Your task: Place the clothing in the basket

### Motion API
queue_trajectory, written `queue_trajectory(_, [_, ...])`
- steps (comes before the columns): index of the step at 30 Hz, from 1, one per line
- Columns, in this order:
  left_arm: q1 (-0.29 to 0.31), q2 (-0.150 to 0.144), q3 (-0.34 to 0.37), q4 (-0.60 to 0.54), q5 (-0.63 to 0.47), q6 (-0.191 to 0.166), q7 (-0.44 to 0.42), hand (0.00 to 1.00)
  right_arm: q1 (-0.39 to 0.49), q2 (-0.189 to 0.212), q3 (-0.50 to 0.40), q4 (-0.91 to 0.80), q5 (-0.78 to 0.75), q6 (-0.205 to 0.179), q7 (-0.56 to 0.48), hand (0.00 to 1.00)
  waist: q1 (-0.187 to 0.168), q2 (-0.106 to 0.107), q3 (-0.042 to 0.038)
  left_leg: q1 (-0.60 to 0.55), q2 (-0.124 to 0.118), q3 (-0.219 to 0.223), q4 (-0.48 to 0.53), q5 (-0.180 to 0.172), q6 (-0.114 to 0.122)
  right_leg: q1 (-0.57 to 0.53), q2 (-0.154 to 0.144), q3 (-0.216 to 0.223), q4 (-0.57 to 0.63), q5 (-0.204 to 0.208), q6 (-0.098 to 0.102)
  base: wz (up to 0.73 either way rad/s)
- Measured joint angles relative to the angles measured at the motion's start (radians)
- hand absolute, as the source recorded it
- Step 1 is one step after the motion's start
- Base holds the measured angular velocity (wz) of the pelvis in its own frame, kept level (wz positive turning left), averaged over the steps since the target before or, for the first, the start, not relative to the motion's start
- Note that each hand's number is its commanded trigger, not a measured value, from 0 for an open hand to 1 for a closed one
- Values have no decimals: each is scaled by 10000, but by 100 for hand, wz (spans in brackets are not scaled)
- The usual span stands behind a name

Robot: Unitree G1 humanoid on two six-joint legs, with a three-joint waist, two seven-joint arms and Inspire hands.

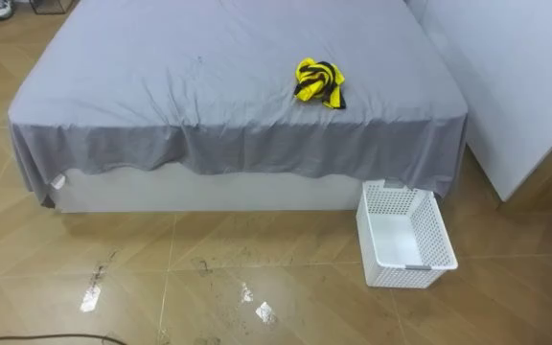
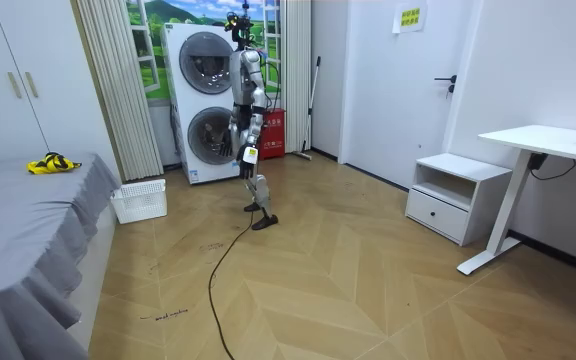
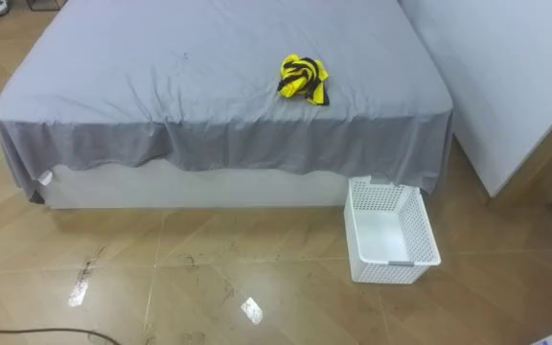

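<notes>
A home bedroom was shown: a wide bed (image 1: 209, 67) covered with a grey sheet, a white basket (image 1: 405, 235) set at its foot, wardrobe doors (image 2: 13, 90), a white desk (image 2: 548, 142), a low cabinet (image 2: 453, 195) and two stacked laundry machines (image 2: 208, 105) were seen on herringbone wood flooring (image 2: 348, 280).

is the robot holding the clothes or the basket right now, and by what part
Neither: the yellow-and-black clothes lie on the bed, the basket stands on the floor.

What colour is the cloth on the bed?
The cloth is yellow with black stripes, lying crumpled on the grey bed. It shows best in the left eye view.
</notes>
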Motion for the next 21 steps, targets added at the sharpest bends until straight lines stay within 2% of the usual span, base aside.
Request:
queue_trajectory(8, [24,22,57,-7,44,88,-24,0,-36,11,-102,53,-49,203,26,0,-40,0,13,-22,-1,-78,-4,0,0,-16,0,-117,2,0,0,2])
queue_trajectory(10, [13,63,56,-6,20,206,-132,0,-120,7,-119,189,-43,229,44,0,-58,-40,45,-25,0,-72,-20,0,0,-44,0,-110,2,0,0,0])
queue_trajectory(13, [-11,119,73,-5,17,330,-337,0,-223,7,-208,298,-46,419,112,0,-80,-4,7,-48,0,-69,-51,0,0,-67,0,-114,2,0,0,0])
queue_trajectory(21, [-18,60,477,-8,-25,636,-697,0,-283,11,-384,378,-23,638,276,0,-82,20,-20,-32,2,-51,-1,-2,-1,-73,3,-103,2,0,0,0])
